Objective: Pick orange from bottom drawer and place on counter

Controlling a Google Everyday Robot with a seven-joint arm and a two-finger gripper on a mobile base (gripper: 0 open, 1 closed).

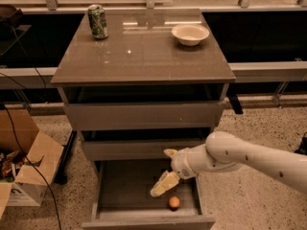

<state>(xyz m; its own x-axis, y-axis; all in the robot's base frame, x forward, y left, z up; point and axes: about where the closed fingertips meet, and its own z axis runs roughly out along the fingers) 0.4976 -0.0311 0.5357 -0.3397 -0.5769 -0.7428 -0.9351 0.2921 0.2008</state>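
While can [98, 21] and bowl [190, 33] share the counter [139, 56], the hand [160, 172] — open — hangs beside the orange [174, 202].

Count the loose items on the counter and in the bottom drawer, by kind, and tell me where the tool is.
can: 1, on the counter
bowl: 1, on the counter
orange: 1, in the bottom drawer
Total: 3
The tool hangs open over the bottom drawer, above and left of the orange, not touching it.
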